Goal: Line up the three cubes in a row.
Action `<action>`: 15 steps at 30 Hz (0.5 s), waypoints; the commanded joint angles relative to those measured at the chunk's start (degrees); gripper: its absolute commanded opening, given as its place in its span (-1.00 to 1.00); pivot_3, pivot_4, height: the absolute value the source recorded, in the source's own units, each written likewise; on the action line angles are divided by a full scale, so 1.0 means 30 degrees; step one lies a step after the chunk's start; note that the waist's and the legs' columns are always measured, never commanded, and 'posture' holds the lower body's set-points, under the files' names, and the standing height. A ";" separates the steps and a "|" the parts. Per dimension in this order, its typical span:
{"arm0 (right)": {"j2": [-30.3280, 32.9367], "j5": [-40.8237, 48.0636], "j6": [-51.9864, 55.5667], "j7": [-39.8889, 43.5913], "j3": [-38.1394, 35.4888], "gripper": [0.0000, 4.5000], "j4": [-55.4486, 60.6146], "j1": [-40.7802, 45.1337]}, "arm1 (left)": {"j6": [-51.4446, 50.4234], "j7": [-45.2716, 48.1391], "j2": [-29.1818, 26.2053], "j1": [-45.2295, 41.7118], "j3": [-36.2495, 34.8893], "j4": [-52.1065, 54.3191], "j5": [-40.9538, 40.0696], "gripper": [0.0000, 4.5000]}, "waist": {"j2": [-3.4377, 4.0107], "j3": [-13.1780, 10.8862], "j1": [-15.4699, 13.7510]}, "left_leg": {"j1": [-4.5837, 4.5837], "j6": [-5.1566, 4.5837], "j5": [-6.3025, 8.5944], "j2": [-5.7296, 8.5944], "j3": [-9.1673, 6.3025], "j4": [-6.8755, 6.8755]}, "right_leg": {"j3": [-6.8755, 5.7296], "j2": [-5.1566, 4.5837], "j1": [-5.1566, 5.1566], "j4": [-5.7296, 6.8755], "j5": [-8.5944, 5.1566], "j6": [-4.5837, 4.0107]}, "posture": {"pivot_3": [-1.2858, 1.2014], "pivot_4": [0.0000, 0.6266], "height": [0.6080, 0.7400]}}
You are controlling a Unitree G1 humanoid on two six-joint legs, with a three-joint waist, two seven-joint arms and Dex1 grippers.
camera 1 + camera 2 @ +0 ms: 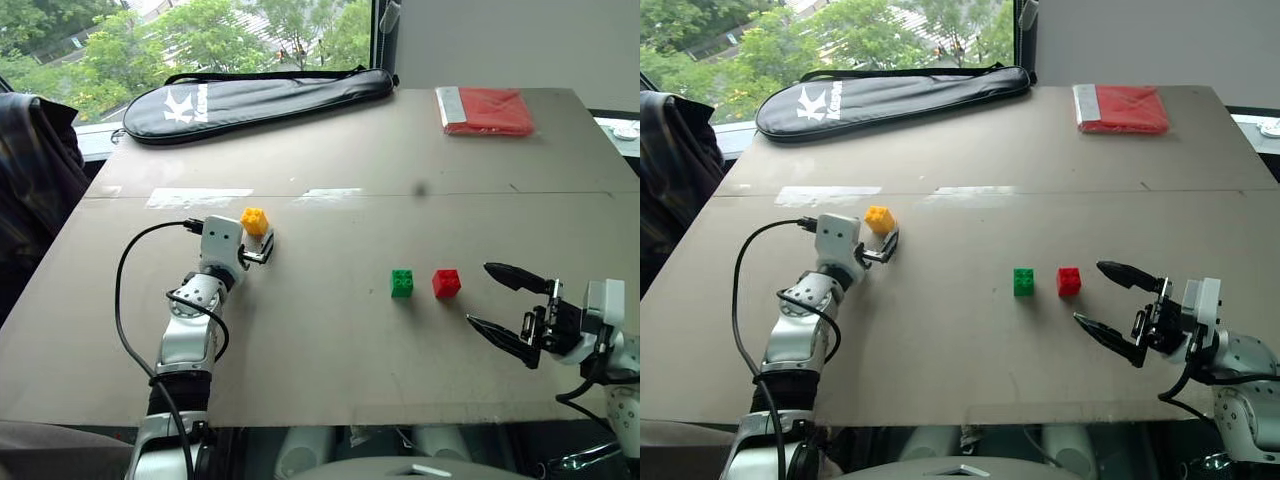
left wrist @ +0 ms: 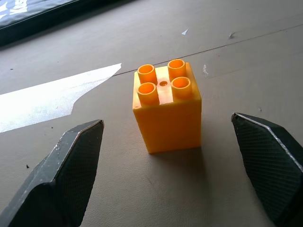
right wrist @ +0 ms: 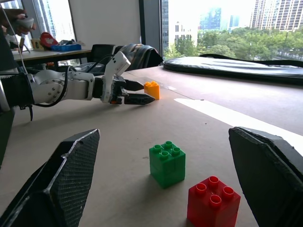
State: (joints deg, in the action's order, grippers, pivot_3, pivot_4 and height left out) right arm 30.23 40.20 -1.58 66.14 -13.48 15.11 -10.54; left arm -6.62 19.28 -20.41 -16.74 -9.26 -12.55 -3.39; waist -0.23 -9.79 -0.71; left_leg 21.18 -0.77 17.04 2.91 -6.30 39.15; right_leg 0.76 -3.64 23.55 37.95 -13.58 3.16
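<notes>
Head stereo pair looks down over table; wrist views low, close, level.

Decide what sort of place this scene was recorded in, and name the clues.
Probably an upper-floor office or lab used for robot trials: a plain work table by a window, city towers outside, and further desks with a blue tray behind.

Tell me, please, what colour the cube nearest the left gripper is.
Yellow cube; the left wrist view shows it best.
</notes>
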 commanded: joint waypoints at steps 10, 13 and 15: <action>-0.0801 -0.0110 -0.0318 -0.2028 -0.0291 1.00 0.1777 -0.0011 | 0.1977 0.0585 -0.0372 -0.1341 0.0465 -0.3219 0.0095 0.97 | 0.0027 0.0021 -0.0057 | -0.0028 -0.0031 0.0009 0.0006 -0.0010 0.0003 | -0.0006 0.0000 -0.0010 0.0032 0.0036 -0.0013 | 0.03 -0.52 0.41; -0.0751 -0.0174 -0.0294 -0.2138 -0.0248 1.00 0.1881 -0.0016 | 0.2151 0.0970 -0.0395 -0.1261 0.0547 -0.3359 -0.0058 0.97 | 0.0037 0.0027 -0.0049 | -0.0036 -0.0020 0.0002 0.0000 -0.0015 0.0003 | -0.0008 0.0010 -0.0010 0.0043 0.0044 -0.0024 | 0.03 -0.52 0.41; -0.0708 -0.0181 -0.0294 -0.2144 -0.0255 1.00 0.1893 -0.0040 | 0.2020 0.1140 -0.0355 -0.1251 0.0549 -0.3375 -0.0181 0.97 | 0.0041 0.0030 -0.0046 | -0.0038 -0.0019 0.0000 -0.0001 -0.0015 0.0003 | -0.0007 0.0013 -0.0010 0.0045 0.0046 -0.0024 | 0.03 -0.52 0.41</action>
State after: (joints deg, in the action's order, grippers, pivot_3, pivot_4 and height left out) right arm 27.84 39.36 -1.87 59.76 -13.54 18.49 -10.49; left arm -0.19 21.97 -21.29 -20.78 -8.41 -21.55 -3.67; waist -0.11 -9.70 -0.84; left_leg 21.07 -0.83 17.04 2.90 -6.34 39.16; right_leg 0.74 -3.60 23.52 38.09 -13.44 3.08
